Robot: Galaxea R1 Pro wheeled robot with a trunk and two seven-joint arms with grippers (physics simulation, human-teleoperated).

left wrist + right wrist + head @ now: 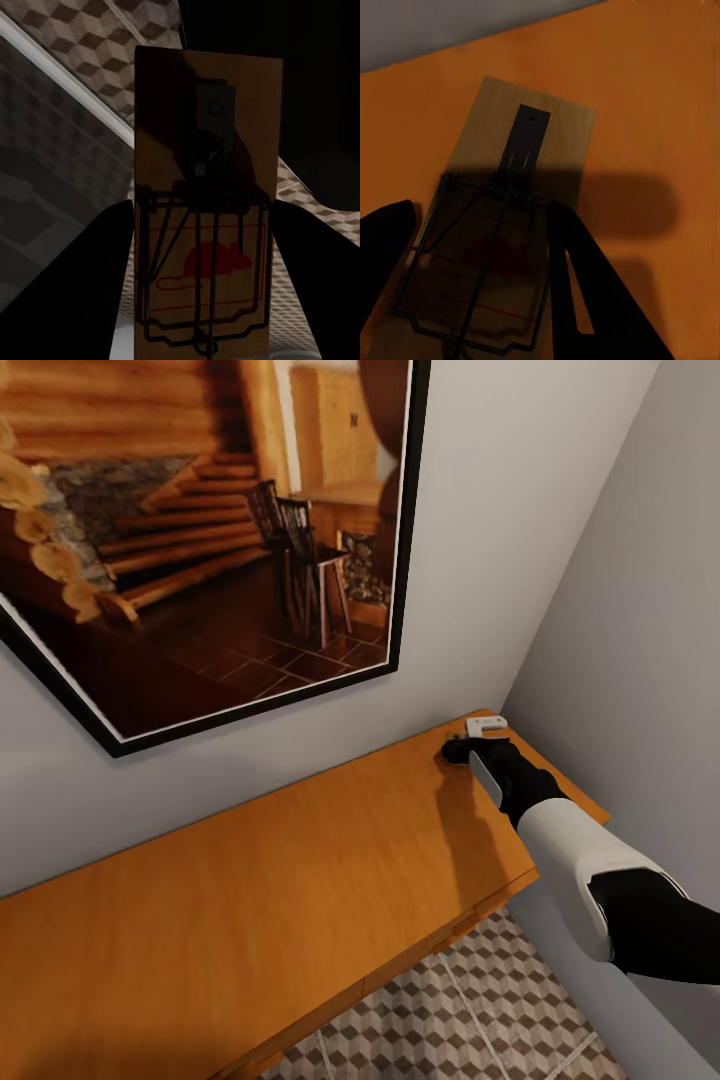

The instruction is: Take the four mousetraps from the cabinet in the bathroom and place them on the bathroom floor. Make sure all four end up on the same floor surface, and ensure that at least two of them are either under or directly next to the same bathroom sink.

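My right gripper (457, 749) reaches to the far right corner of the orange-brown cabinet top (300, 860). In the right wrist view a mousetrap (510, 180) lies flat on the cabinet top (660, 90). My right gripper (484, 214) has its dark fingers (592, 300) open around the trap's two long sides. In the left wrist view my left gripper (202, 225) is shut on a second mousetrap (206, 135), a wooden plate with a wire frame and a red mouse print. It hangs over the cube-patterned floor (82, 37).
A large black-framed picture (200, 530) hangs on the wall above the cabinet. A grey side wall (640, 610) closes the corner right beside my right arm. Patterned floor tiles (480, 1000) show below the cabinet's front edge. A pale strip (67, 75) crosses the floor in the left wrist view.
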